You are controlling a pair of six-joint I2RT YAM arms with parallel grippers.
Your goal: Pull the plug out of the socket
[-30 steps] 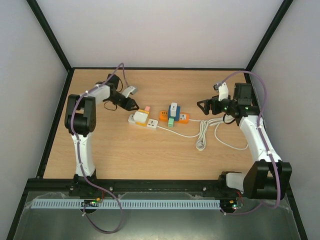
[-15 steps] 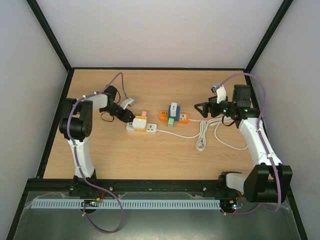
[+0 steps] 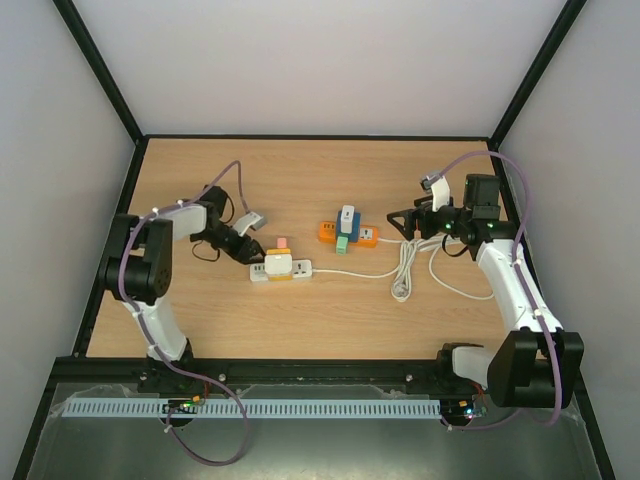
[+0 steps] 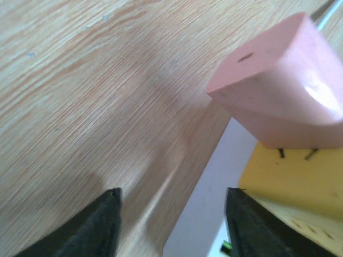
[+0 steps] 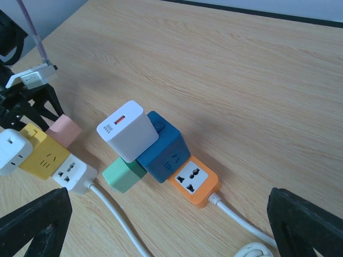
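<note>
A white power strip (image 3: 301,268) lies left of centre, carrying a yellow cube adapter (image 5: 43,154), a white plug (image 5: 10,150) and a pink plug (image 4: 278,101). My left gripper (image 3: 250,252) is low at the strip's left end. In the left wrist view its jaws (image 4: 174,214) stand open, with bare wood and the strip's white corner (image 4: 201,214) between them, gripping nothing. An orange power strip (image 5: 194,181) holds a blue cube (image 5: 163,147), a white charger (image 5: 127,130) and a green plug (image 5: 123,174). My right gripper (image 3: 398,222) hovers wide open to its right.
White cable (image 3: 405,262) lies coiled between the orange strip and the right arm, and another cord runs from the white strip (image 5: 115,214) across the wooden table (image 3: 300,180). Black frame rails and grey walls enclose the table.
The left arm swung nearer and slightly to the left, and the white strip with its plugs slid towards the near side. The right gripper stayed almost still.
</note>
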